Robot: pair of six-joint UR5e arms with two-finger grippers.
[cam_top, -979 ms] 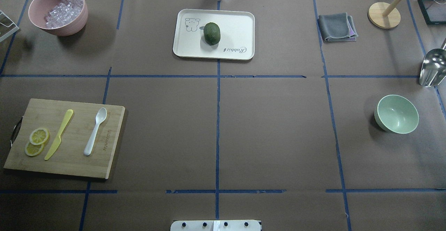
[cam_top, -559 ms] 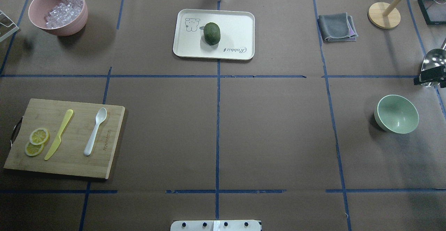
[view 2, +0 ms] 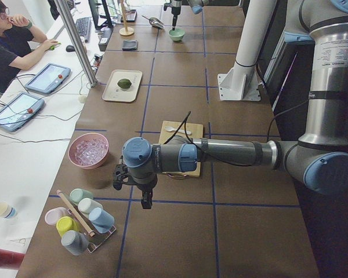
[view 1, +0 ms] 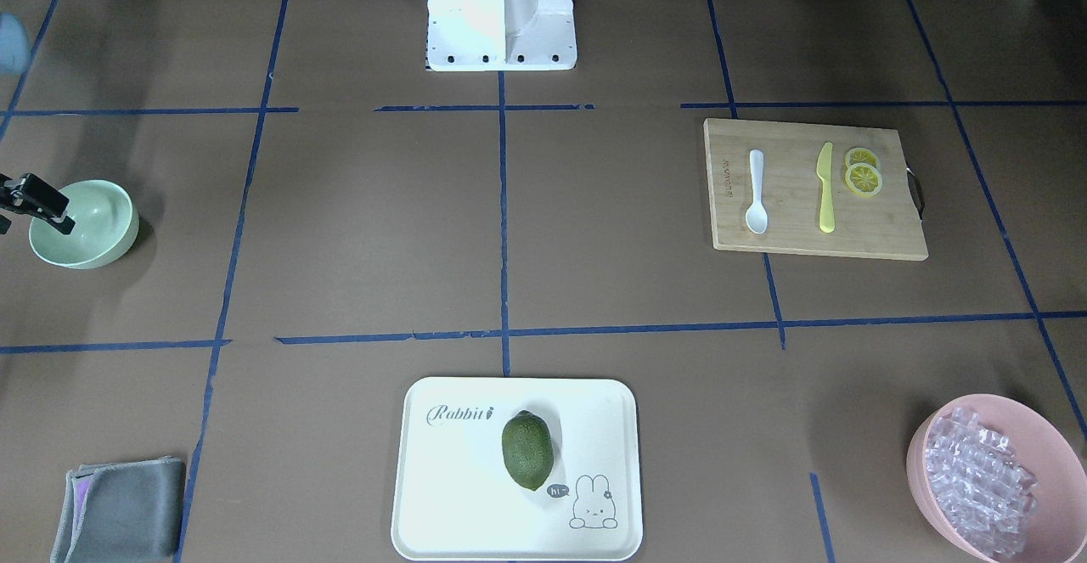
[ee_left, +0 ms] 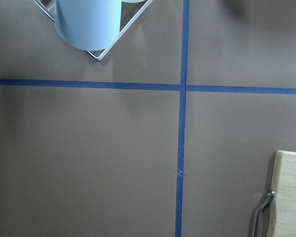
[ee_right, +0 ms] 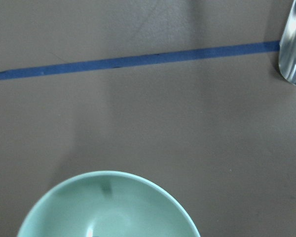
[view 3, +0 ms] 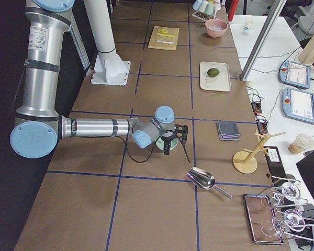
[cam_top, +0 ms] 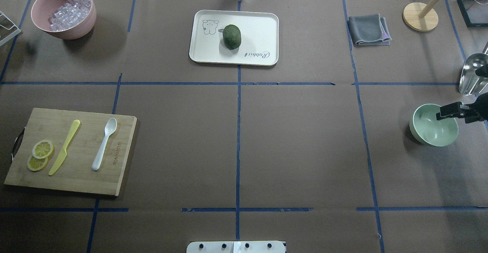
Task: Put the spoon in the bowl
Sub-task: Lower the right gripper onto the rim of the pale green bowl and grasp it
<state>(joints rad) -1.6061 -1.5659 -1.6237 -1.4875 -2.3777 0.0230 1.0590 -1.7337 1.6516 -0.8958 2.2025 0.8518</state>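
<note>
The white spoon [cam_top: 104, 143] lies on a wooden cutting board [cam_top: 85, 131] at the near left, scoop pointing away from me; it also shows in the front view [view 1: 756, 191]. The mint-green bowl [cam_top: 431, 129] stands empty at the far right and fills the bottom of the right wrist view [ee_right: 108, 207]. My right gripper [cam_top: 451, 111] hovers over the bowl's right rim, jaws apart and empty, and shows in the front view [view 1: 34, 199]. My left gripper [view 2: 136, 188] shows only in the exterior left view, beyond the board's left end; it is open and empty.
A yellow knife [cam_top: 65, 146] and lemon slices [cam_top: 42, 149] share the board. A pink bowl [cam_top: 76, 28] of clear cubes stands far left. A tray [cam_top: 259, 28] holds a green fruit [cam_top: 231, 36]. A grey cloth [cam_top: 369, 29], metal scoop [cam_top: 472, 75] and wooden stand [cam_top: 420, 16] are at the right.
My right gripper has come in from the right edge, moving from beside the metal scoop to over the bowl's right rim. The spoon and bowl have not moved.
</note>
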